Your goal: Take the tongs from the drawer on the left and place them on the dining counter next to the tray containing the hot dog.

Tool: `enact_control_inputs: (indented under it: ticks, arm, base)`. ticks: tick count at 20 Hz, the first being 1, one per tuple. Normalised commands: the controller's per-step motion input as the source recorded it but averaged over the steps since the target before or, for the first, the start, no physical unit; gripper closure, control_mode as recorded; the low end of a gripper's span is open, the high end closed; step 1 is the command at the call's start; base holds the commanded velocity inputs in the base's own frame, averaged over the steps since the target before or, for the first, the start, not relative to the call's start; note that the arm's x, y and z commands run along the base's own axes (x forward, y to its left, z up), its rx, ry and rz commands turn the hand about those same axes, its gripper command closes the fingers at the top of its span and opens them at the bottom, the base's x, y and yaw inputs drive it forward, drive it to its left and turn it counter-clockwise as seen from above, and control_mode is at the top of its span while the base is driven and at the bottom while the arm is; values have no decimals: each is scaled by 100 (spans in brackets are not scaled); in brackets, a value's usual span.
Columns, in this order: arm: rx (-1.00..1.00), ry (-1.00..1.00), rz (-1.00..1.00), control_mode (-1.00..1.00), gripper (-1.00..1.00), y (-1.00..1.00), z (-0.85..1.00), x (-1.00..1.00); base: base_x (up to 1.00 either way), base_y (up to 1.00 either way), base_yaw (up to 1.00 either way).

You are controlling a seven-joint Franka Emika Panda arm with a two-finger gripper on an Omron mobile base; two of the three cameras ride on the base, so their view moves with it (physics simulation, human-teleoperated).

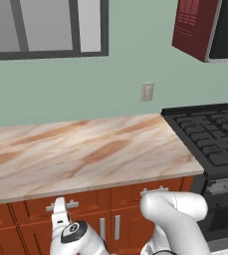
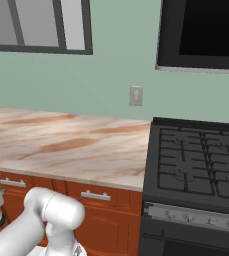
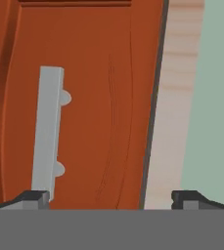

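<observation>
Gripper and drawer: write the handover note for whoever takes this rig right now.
Gripper: open, fingers spread wide, holding nothing, facing the red-brown drawer front just under the wall-side counter edge. The silver bar handle lies toward one fingertip, not between the two.
Drawer: closed, handle not yet gripped.
Done: arm brought down to the drawer front, left of the stove.
Left: centre on the handle, grip, pull the drawer open, take out the tongs, carry them to the dining counter and set them beside the tray.

The arm [image 1: 172, 214] hides part of the drawer [image 1: 60, 205] and its handle [image 1: 61, 205].
</observation>
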Motion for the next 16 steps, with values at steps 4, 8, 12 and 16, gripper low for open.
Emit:
enact_control_inputs:
  ticks: [4,8,12,16]
  arm:
    - [0,0,0,-100,-100,9,-27,3]
    - [0,0,0,-100,-100,8,-27,8]
    - [0,0,0,-100,-100,2,-23,16]
    - [2,0,0,-100,-100,0,-13,32]
  base:
    - [0,0,0]
    - [0,0,0]
    - [0,0,0]
    - [0,0,0]
